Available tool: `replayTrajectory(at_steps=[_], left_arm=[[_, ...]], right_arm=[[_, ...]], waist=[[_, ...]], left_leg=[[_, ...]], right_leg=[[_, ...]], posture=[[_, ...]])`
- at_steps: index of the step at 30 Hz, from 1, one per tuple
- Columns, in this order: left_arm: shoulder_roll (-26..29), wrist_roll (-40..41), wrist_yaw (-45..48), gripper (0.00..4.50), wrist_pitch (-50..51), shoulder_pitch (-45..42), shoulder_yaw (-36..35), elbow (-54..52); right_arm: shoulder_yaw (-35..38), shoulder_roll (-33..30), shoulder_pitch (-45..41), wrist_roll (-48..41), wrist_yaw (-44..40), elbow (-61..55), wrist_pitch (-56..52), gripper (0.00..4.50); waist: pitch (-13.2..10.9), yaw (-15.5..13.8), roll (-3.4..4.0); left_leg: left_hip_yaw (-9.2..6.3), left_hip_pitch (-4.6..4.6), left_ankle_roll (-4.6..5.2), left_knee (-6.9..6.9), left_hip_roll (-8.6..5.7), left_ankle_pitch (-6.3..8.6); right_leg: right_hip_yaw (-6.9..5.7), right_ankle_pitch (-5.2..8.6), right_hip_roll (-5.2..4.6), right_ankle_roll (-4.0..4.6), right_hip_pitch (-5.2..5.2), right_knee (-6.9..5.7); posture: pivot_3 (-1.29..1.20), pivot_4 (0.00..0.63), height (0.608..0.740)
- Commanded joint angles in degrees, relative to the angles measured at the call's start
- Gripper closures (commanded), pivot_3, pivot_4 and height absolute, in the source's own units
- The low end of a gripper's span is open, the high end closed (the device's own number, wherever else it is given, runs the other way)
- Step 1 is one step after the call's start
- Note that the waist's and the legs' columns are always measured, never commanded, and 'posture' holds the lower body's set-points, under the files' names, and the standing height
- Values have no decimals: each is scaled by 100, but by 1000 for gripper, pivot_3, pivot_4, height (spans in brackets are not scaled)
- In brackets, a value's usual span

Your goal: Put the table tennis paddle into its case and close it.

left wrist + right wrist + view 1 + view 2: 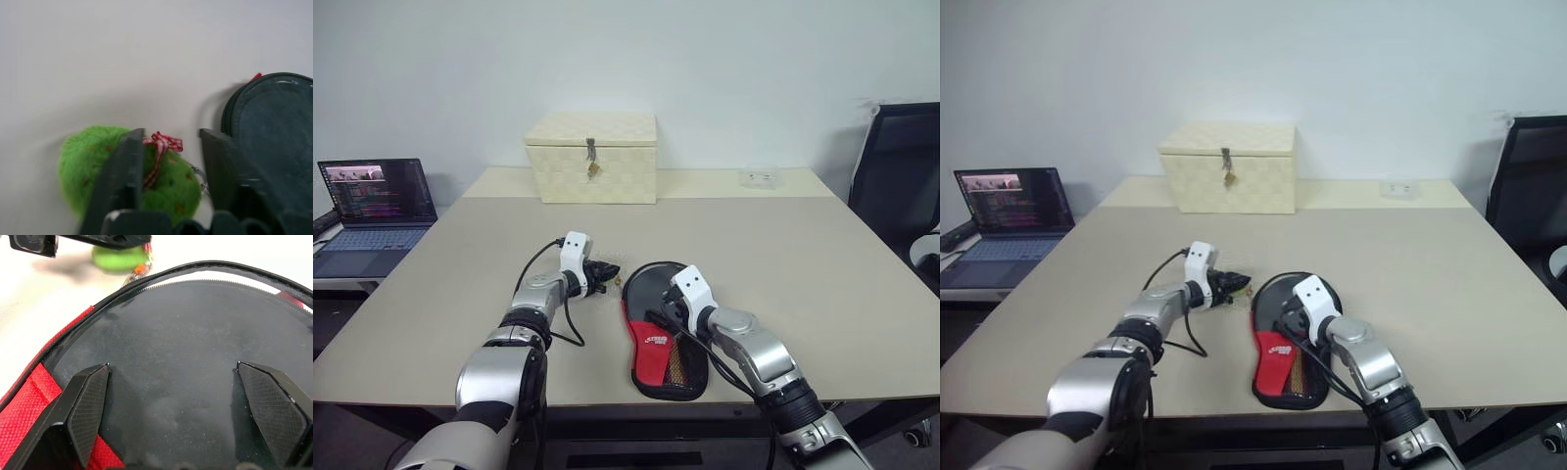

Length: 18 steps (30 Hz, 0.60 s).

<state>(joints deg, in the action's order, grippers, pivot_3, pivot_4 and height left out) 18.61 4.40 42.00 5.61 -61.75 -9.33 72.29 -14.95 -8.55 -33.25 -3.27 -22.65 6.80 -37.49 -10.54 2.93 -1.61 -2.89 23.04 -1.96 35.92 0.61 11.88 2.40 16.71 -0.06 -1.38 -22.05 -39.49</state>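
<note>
The left gripper (168, 186) stands with its two black fingers parted around the fluffy green zipper tag with a red-and-white checked bow (98, 161); one finger lies against the fluff, and whether the tag is pinched or merely straddled I cannot tell. The tag lies on the table just left of the round far end of the paddle-shaped black fabric case with a red panel and mesh pocket (658, 338).

The right gripper (171, 416) is spread wide, empty, its fingers just above or on the case's glossy black face; contact cannot be judged. The case lies on the beige table (783, 264) between the two arms, round end far, narrow end near. The table tennis paddle itself I cannot pick out; it may already be inside.

Risks, as I judge them: the soft tag could slip out of parted fingers if pulled, leaving the zip part open; a pull with the right gripper not pressing down could drag the whole case sideways; teeth near the rim could snag on fabric.

A white logo (656, 340) sits on the red panel, too small to read. Beyond it stand the cream woven latched box (592, 157) and, far left, an open laptop (374, 206), its screen text illegible.
</note>
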Motion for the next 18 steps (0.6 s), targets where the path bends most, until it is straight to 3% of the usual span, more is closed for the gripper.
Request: replayTrajectory(at_steps=[1, 4, 18], left_arm=[[18, 54, 16, 1151, -113, -90, -16, -233], [-8, 36, 29, 48, -153, -98, 10, -249], [217, -66, -223, 17, -65, 162, 70, -373]], right_arm=[[-98, -65, 138, 126, -4, 134, -298, 0], [-85, -79, 165, 121, 1, 83, -344, 0], [-91, -84, 204, 112, -13, 5, -429, 0]], waist=[[0, 0, 0], [0, 0, 0], [0, -3, 0]], left_leg=[[0, 0, 0, 0, 0, 0], [0, 2, 0, -1, 0, 0], [-3, 6, 0, -10, 1, 1]], right_leg=[[0, 0, 0, 0, 0, 0], [0, 0, -1, 0, 0, 5], [-3, 0, -2, 0, -1, 17]], posture=[[0, 150, 740], [0, 150, 740], [0, 150, 740]])
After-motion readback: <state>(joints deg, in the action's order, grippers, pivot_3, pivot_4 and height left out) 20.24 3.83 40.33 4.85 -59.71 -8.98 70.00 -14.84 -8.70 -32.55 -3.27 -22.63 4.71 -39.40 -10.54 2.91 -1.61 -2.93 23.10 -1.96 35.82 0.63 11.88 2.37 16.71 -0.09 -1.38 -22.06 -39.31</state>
